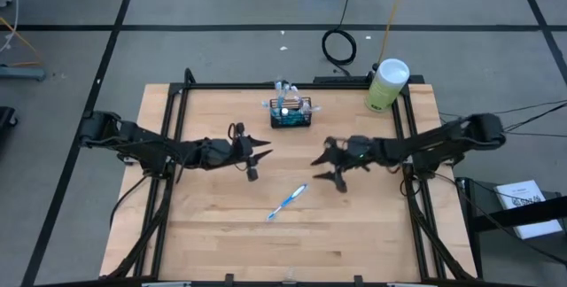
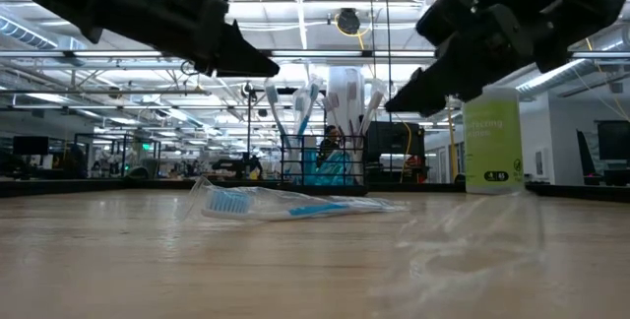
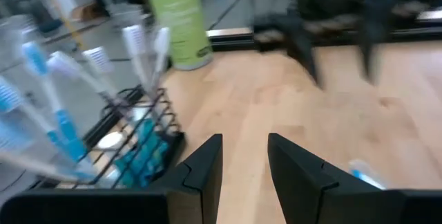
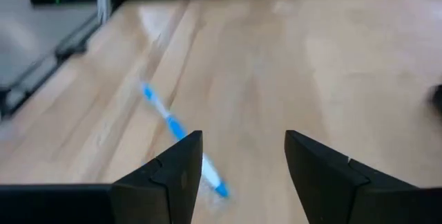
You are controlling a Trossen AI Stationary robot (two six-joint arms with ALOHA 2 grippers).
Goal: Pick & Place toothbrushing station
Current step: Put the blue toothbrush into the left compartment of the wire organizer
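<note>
Wood planks form the surface (image 1: 221,234) in the high view, ringed by grey floor with black tape lines; the toothbrushing station (image 1: 291,115) sits at upper centre, a green cylinder (image 1: 386,85) at upper right, a blue toothbrush (image 1: 286,202) lower centre. The left claw (image 1: 259,157) is narrow and empty; the right claw (image 1: 326,167) is wide and empty. Low view: station mid-frame before a bright hall. Wrist views: station at lower left; toothbrush on bare wood.
</note>
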